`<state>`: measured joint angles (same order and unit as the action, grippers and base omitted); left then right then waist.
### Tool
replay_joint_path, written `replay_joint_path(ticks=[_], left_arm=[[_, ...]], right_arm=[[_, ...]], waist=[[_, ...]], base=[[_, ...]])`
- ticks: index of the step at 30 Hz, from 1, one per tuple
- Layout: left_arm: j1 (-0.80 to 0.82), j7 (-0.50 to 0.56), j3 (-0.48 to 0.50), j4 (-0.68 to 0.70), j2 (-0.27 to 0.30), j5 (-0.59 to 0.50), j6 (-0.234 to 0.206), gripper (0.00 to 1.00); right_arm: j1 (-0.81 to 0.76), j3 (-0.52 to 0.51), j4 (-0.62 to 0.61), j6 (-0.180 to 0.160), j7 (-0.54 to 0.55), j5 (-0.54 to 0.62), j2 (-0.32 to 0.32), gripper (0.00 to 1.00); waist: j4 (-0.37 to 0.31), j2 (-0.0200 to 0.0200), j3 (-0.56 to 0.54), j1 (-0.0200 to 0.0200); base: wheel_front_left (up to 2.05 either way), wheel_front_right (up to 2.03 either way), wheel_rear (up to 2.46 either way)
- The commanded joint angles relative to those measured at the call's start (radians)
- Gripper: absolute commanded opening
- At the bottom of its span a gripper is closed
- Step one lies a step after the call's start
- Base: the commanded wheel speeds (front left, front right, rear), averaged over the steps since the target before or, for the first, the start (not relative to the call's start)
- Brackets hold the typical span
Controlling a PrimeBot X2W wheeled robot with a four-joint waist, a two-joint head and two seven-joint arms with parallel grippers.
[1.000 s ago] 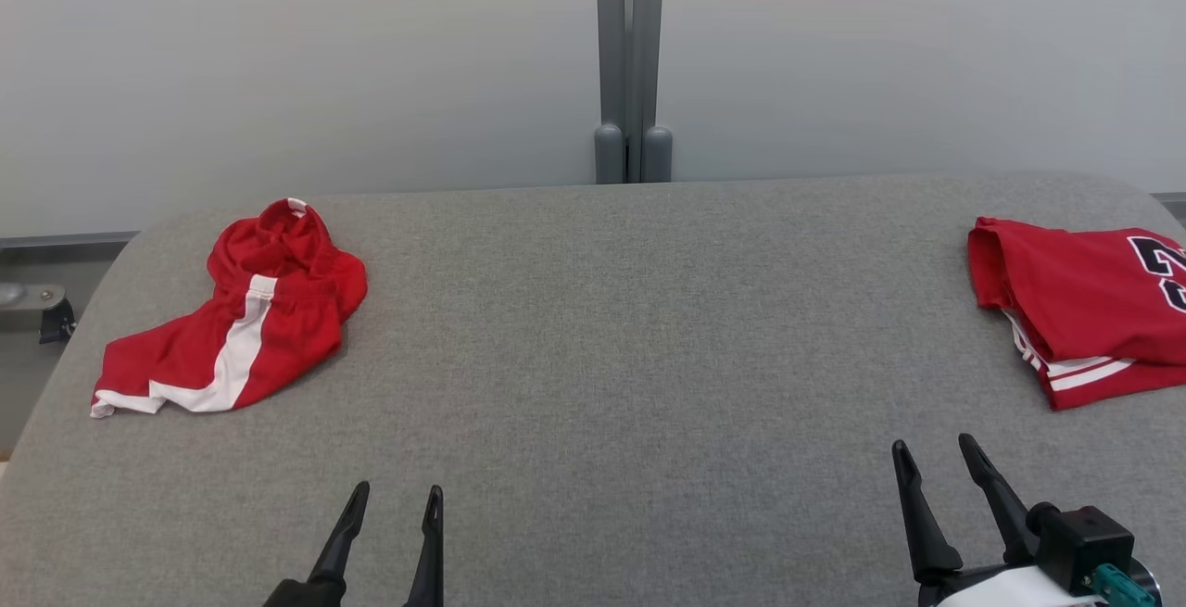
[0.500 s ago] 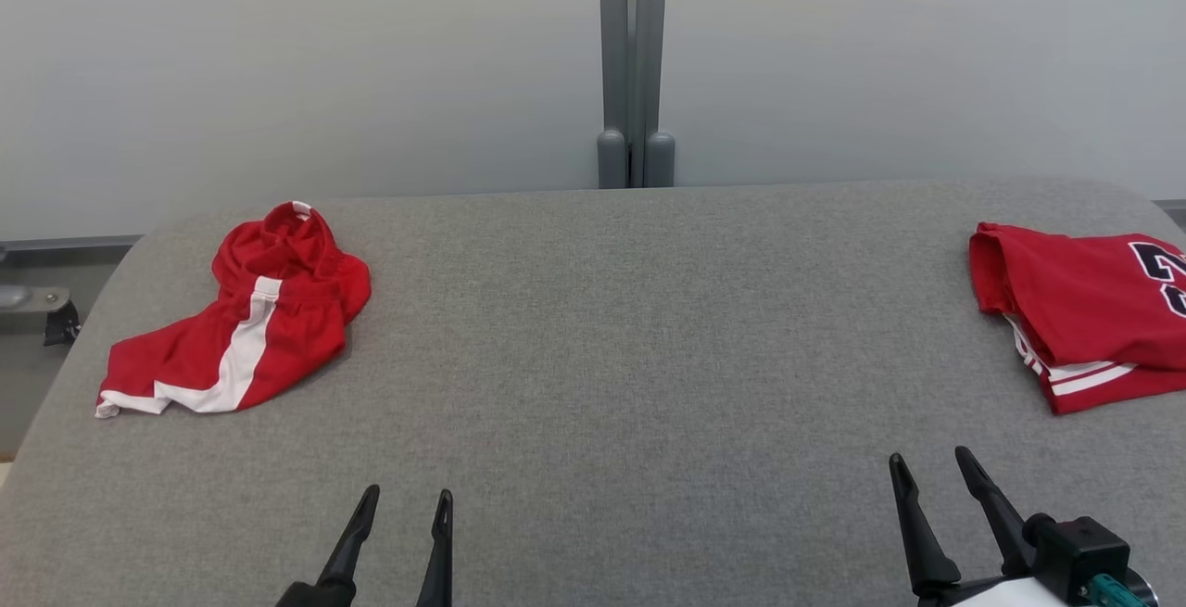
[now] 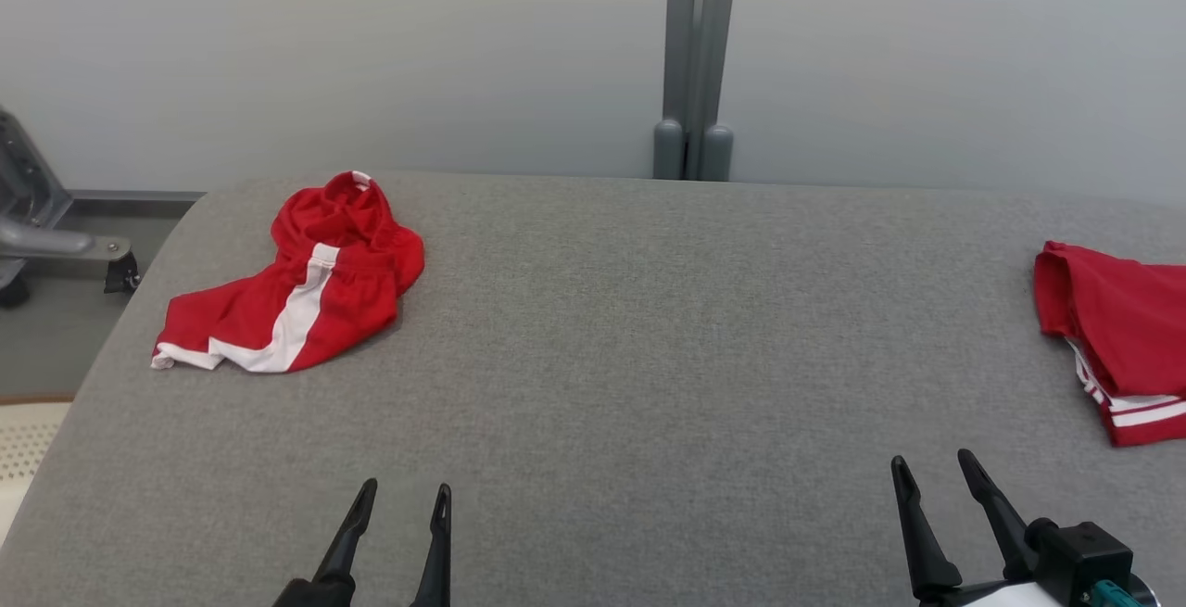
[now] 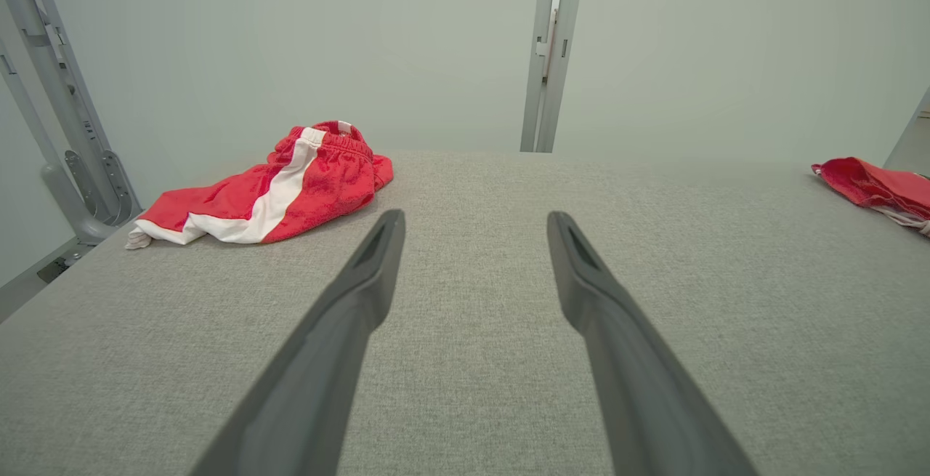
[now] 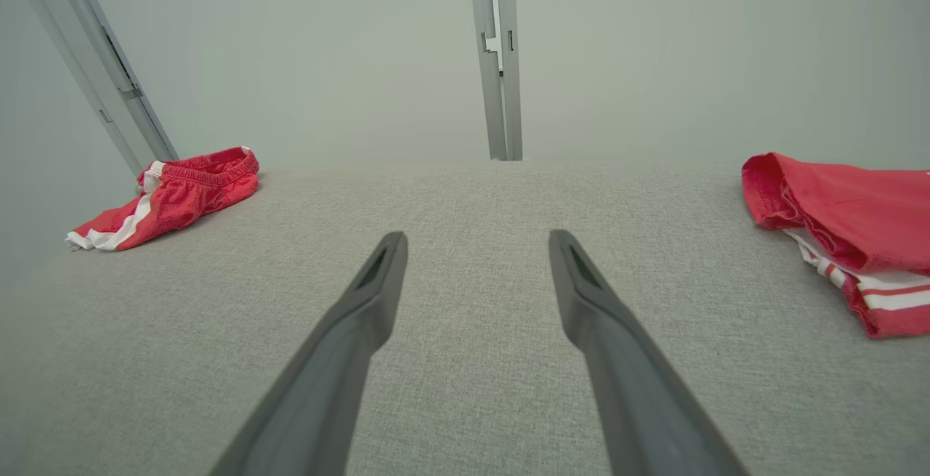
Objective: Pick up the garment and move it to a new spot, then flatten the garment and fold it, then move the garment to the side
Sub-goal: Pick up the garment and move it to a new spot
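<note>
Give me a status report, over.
Left tool open, empty. Right tool open, empty. Crumpled shorts far left, untouched. Nothing in the way.

A robot test lab is suggested by bare pale panels (image 3: 371, 51) and a grey metal post (image 3: 697, 51) beyond the left gripper (image 3: 407, 487).

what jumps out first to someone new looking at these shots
The crumpled red shorts with a white side stripe lie on the far left of the grey fabric-covered table. A folded red jersey with white trim sits at its right edge. In the foreground, the left gripper and right gripper stand open, holding nothing.
</note>
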<state>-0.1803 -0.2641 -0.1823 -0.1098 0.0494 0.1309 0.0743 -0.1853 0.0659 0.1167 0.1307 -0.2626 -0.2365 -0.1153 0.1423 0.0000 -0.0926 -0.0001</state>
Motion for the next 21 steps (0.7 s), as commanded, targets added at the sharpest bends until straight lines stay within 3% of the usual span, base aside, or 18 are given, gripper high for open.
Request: replay_joint_path(ticks=[1, 12, 21], left_arm=[[0.006, 0.000, 0.007, 0.003, 0.002, 0.002, -0.003, 1.00], [0.002, 0.000, 0.025, 0.017, 0.002, 0.004, -0.007, 1.00], [-0.015, 0.000, 0.044, 0.025, 0.002, 0.013, -0.013, 1.00]], right_arm=[[-0.005, 0.004, -0.004, 0.000, -0.003, 0.006, 0.001, 1.00], [0.032, 0.020, 0.004, 0.000, -0.003, 0.006, 0.012, 1.00], [0.044, 0.029, 0.010, 0.000, -0.003, 0.012, 0.018, 1.00]], waist=[[0.059, 0.0000, 0.020, 0.0001], [0.239, 0.0000, 0.042, 0.0001], [0.302, 0.0000, 0.040, 0.0001]], base=[[0.00, 0.00, 0.00], [0.00, 0.00, 0.00], [0.00, 0.00, 0.00]])
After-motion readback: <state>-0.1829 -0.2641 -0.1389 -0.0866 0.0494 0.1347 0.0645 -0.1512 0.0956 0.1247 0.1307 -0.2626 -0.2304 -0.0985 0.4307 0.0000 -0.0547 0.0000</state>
